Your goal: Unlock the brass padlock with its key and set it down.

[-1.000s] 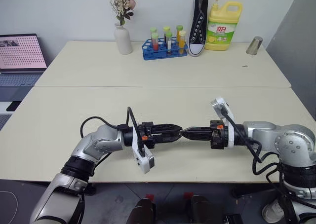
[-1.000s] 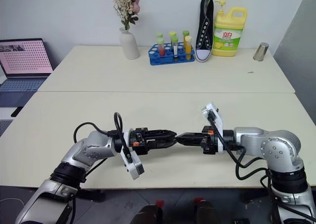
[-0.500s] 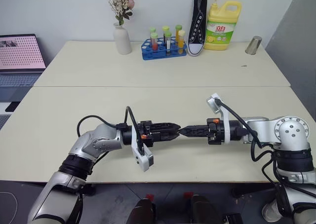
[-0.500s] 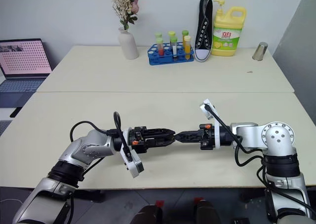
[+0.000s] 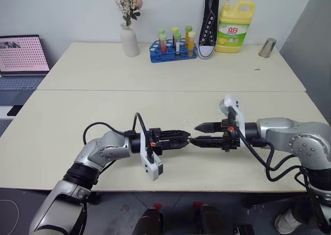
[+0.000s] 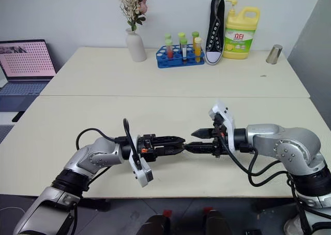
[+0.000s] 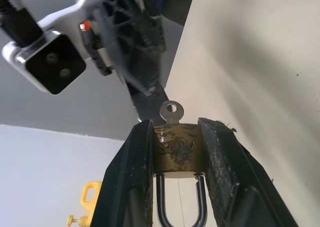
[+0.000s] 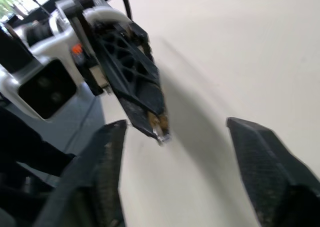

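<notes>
Brass padlock (image 7: 176, 149) pinched in left hand (image 7: 176, 137), key (image 7: 171, 112) seated; right hand (image 5: 198, 133) spread, re-pinch advised squarely on key ring.

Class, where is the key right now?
In the left wrist view, the key sticks out of the brass padlock, clamped in the left tool.

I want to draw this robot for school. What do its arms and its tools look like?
Both arms are shiny silver-grey metal with rounded joints and darker black rings near the bottom. Loose black cables loop along each one. The left tool and right tool each have two pointed black fingers with criss-cross ribs, a small orange dot near the base, and a white camera block by the wrist.
</notes>
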{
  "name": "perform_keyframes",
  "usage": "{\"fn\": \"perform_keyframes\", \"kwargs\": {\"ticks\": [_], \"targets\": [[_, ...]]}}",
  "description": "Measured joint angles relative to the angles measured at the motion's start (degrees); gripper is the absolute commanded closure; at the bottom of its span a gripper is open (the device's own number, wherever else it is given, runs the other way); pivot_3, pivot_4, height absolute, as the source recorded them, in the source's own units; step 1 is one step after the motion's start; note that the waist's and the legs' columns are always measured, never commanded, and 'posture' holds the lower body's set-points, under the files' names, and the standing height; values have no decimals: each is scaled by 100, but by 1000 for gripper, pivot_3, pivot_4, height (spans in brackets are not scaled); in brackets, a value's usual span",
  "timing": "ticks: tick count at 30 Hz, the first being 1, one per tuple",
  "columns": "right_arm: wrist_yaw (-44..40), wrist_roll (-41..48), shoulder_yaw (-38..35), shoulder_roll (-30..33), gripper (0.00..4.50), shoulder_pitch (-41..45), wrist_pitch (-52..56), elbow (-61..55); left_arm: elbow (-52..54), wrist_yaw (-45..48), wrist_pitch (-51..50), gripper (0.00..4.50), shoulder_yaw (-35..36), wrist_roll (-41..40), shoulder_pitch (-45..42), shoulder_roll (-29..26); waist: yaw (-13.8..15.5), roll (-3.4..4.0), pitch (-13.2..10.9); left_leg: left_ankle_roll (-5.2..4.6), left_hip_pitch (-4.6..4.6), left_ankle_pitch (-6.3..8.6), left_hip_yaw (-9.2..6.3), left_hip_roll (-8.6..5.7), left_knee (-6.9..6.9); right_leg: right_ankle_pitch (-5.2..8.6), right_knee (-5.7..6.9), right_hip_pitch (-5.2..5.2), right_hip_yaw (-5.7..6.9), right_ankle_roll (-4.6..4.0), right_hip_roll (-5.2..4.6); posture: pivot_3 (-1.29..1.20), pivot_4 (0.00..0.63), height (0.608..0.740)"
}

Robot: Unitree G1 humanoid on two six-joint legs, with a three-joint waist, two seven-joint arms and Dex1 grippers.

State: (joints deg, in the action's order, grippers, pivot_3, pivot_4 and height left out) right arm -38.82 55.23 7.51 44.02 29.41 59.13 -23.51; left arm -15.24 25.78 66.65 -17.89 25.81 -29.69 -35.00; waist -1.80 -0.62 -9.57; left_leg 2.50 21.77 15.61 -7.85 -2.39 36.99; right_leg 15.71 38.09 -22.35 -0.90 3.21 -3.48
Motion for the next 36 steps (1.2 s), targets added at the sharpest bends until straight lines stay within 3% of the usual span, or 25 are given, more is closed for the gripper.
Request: {"fn": "perform_keyframes", "kwargs": {"ticks": [15, 18, 26, 27, 36], "targets": [[6, -498, 3, -845, 726, -307, -356, -118, -42, -21, 8, 3507, -34, 0, -29, 16, -2, 0, 0, 1, -2, 0, -3, 2, 0, 0, 1, 1, 0, -1, 2, 0, 150, 740], [40, -510, 42, -1012, 1295, -301, -352, -78, -69, -29, 19, 3507, -35, 1, -30, 21, -2, 0, 0, 1, -2, 0, -3, 1, 0, 0, 1, 1, -1, -1, 2, 0, 150, 740], [-2, -636, 59, -1054, 4180, -297, -286, -65, -90, -116, 3, 3507, -25, 7, -31, 20, 3, 0, 0, 1, -2, 0, -3, 1, 0, 0, 1, 1, -1, -1, 2, 0, 150, 740], [-8, -666, 64, -1059, 4374, -294, -286, -69, -95, -117, -1, 3507, -25, 10, -31, 20, 3, 0, 0, 1, -2, 0, -2, 1, 0, 0, 2, 1, -1, -1, 2, 0, 150, 740], [-82, -757, 71, -1074, 4368, -281, -286, -69, -100, -149, 0, 3507, -26, 51, -31, 19, 2, 0, 0, 1, -2, 0, -3, 0, 0, 0, 1, 1, -1, -1, 2, 0, 150, 740]]}}
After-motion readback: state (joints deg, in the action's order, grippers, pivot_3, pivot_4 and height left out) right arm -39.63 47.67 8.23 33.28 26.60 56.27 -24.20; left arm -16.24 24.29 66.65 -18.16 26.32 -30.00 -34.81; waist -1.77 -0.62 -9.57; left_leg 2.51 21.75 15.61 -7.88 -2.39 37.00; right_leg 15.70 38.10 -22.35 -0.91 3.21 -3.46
